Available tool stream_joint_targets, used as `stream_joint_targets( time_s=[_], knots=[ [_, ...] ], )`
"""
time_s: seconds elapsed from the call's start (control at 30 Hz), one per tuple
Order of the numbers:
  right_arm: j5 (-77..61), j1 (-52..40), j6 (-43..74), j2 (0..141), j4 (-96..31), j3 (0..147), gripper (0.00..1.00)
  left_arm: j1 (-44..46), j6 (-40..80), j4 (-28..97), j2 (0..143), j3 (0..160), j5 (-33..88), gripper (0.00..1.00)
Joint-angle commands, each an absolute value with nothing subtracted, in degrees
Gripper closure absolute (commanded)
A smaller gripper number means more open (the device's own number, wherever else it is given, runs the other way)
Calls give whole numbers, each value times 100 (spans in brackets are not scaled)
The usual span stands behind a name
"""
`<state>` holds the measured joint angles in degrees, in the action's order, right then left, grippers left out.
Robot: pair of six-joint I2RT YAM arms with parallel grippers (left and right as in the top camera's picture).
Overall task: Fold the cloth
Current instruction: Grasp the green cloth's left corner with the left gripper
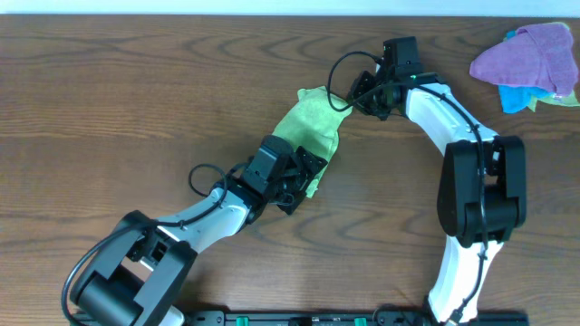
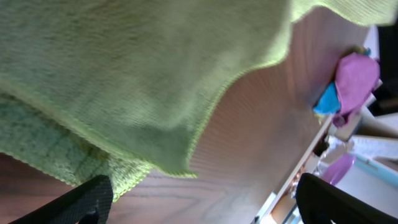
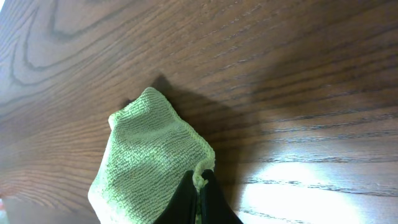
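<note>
Item: lime-green microfibre cloth point(image 1: 311, 134), lying rumpled near the middle of the dark brown wood-grain table point(image 1: 127, 91), stretched on a diagonal between the two arms. Its upper corner is drawn out toward the right gripper point(image 1: 359, 96); its lower end is beside the left gripper point(image 1: 297, 177). Right gripper, wrist view: the black fingers point(image 3: 186, 202) are pressed together with a corner of the green cloth point(image 3: 149, 162) pinched between them, its hemmed edge just at the tips. The rest of that corner is a small raised fold casting a shadow on the wood point(image 3: 298, 74). Left gripper point(image 2: 204, 186), wrist view: the two black fingertips point(image 2: 93, 198) stand wide apart at the bottom corners of the picture with nothing between them. The green cloth point(image 2: 124, 74) fills the upper part of the view close to the lens, one layer overlapping another, its stitched edge curving across bare wood point(image 2: 249, 137). Also on the table: a bunched purple cloth point(image 1: 530, 52) at the far right edge, well apart from the green one, with a bright blue cloth point(image 1: 517, 96) partly showing beneath it.
</note>
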<state>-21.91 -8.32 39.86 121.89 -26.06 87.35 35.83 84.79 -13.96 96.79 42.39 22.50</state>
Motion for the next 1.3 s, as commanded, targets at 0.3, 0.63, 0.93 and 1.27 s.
stream_joint_targets(
  time_s=[0.3, 0.63, 0.93, 1.27],
  knots=[
    [-2408, -792, 3848, 12086, -2615, 8698, 99, 3645, 9306, -1538, 9852, 4335, 1470, 4],
    [-2449, -794, 3848, 12086, -2615, 8698, 99, 3684, 9699, -2003, 10267, 4335, 1457, 14],
    [-2451, -794, 3841, 12086, -2639, 8698, 99, 3688, 9894, -2169, 10457, 4335, 1505, 47],
    [-2556, -794, 3758, 12086, -2641, 8698, 99, 3675, 9627, -2220, 10457, 4335, 1623, 94]
  ],
)
